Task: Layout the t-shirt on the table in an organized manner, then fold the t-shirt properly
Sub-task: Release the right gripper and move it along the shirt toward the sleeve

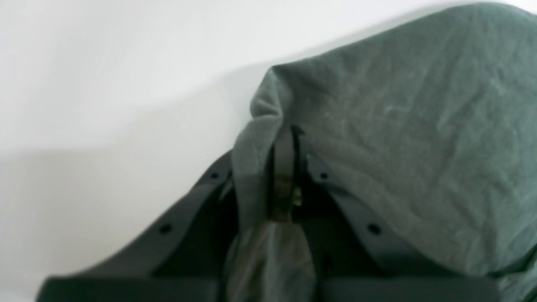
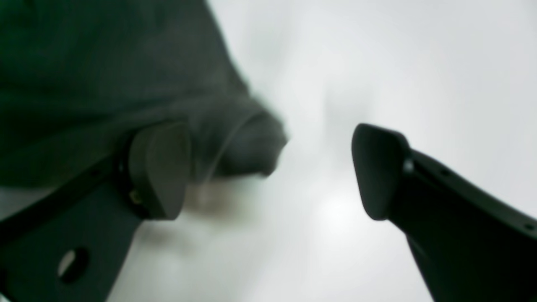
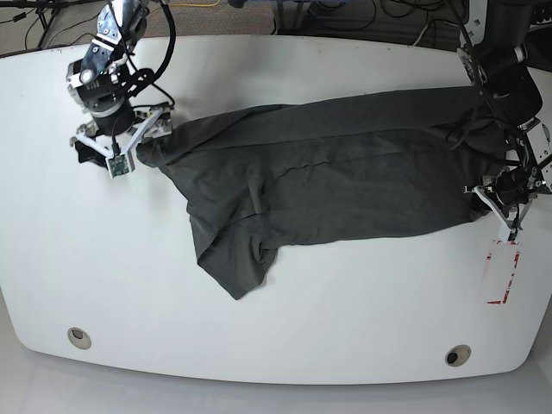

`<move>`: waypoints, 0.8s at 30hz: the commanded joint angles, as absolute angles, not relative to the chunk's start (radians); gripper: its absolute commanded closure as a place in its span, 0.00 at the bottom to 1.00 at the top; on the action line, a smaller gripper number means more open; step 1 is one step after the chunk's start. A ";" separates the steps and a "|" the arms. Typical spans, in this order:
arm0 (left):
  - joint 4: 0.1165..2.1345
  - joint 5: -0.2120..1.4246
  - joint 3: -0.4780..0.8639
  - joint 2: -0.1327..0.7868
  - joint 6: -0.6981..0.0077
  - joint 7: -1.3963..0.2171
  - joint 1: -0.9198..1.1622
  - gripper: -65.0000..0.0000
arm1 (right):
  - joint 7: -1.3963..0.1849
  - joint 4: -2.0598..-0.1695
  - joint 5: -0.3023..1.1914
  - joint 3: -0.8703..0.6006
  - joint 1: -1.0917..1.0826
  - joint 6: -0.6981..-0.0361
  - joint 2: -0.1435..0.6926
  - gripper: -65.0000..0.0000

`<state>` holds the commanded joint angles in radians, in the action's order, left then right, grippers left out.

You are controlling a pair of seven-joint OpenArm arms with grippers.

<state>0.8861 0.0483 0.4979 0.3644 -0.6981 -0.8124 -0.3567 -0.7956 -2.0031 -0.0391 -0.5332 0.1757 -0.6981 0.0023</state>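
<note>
The dark grey t-shirt [image 3: 328, 185] lies stretched sideways across the white table [image 3: 285, 345], wrinkled, with one bunched end hanging toward the front left. My left gripper [image 1: 291, 134] is shut on a pinched fold of the t-shirt [image 1: 398, 126] at the cloth's right end, also seen as the gripper on the right in the base view. My right gripper [image 2: 268, 172] stands open just above the table at the cloth's left end. A rounded corner of the t-shirt [image 2: 247, 142] lies beside its left finger [image 2: 159, 167]. In the base view the right gripper [image 3: 122, 142] sits at the shirt's left tip.
Two round metal grommets [image 3: 78, 337] [image 3: 458, 354] sit near the table's front edge. A red-outlined rectangle mark [image 3: 502, 276] lies at the right, just in front of my left gripper. Cables and dark gear run behind the table's far edge [image 3: 362, 17].
</note>
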 joint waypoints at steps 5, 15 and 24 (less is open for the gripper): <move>0.886 0.048 0.496 0.364 -0.698 -0.812 -0.358 1.00 | -0.875 -1.995 -0.039 -0.536 0.079 -0.698 0.002 0.11; 0.886 0.048 0.496 0.364 -0.698 -0.812 -0.358 1.00 | -0.872 -1.801 -0.035 -0.533 -0.119 -0.698 -0.024 0.11; 0.886 0.048 0.496 0.364 -0.698 -0.812 -0.358 1.00 | -0.786 -1.489 -0.036 -0.533 -0.300 -0.698 -0.025 0.11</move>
